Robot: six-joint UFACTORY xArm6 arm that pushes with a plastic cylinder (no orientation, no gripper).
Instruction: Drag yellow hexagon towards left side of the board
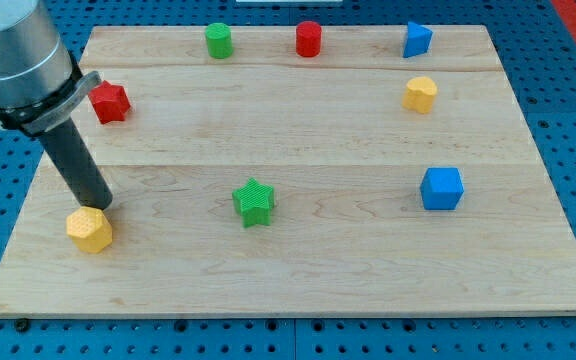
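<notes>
Yellow plastic hexagon block (89, 230) is seen near the left edge of the pale wooden desk (298, 280), well left of the green star block (254, 202). My tip (96, 207) is set against its upper side, touching. The end effector is a black rod without jaws, so no jaw state can be told.

A: We get bright, even light; the board (298, 130) shows no glare.
B: We see only short soft shadows under the blocks. Focus is sharp throughout, and we notice no bending at the edges.
</notes>
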